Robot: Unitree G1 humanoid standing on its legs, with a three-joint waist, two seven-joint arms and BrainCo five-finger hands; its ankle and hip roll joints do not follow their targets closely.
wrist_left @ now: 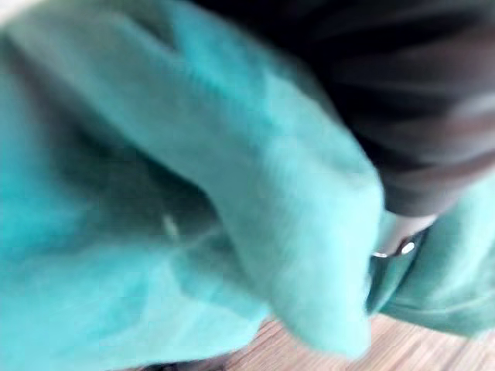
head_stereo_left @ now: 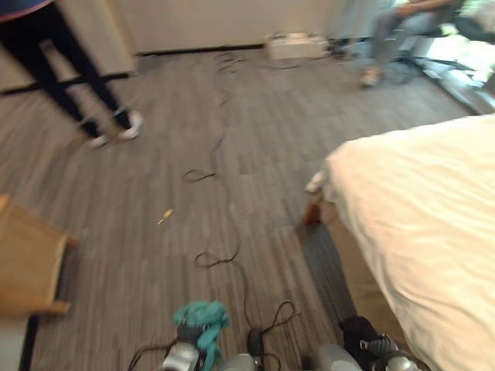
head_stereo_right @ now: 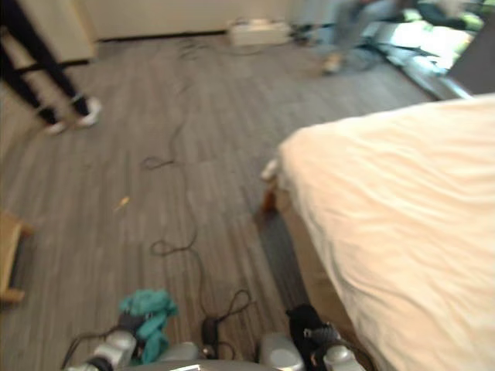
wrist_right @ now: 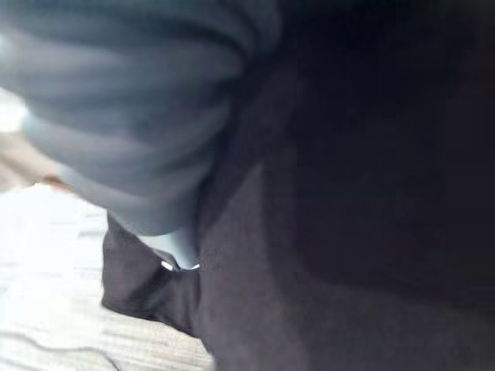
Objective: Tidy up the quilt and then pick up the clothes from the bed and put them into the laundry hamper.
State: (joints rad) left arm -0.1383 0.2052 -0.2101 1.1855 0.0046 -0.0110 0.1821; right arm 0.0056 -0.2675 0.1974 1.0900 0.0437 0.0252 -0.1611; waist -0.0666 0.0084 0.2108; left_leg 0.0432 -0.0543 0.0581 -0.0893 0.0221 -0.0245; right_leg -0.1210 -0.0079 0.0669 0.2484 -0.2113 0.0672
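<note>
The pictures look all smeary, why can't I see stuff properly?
In the left eye view everything is streaked with motion blur, including the person's legs. In the right eye view the quilt glares pale and washed out. In the left wrist view the teal cloth sits too close, out of focus. In the right wrist view the black cloth is dark and soft.

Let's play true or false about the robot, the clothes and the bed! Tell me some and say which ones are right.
1. The left robot hand carries a teal cloth. True.
2. The right robot hand carries a red cloth. False: its cloth is black.
3. The bed is on the robot's right. True.
4. The quilt is dark blue. False: it is cream.
5. A person stands on the floor far ahead to the left. True.
</note>
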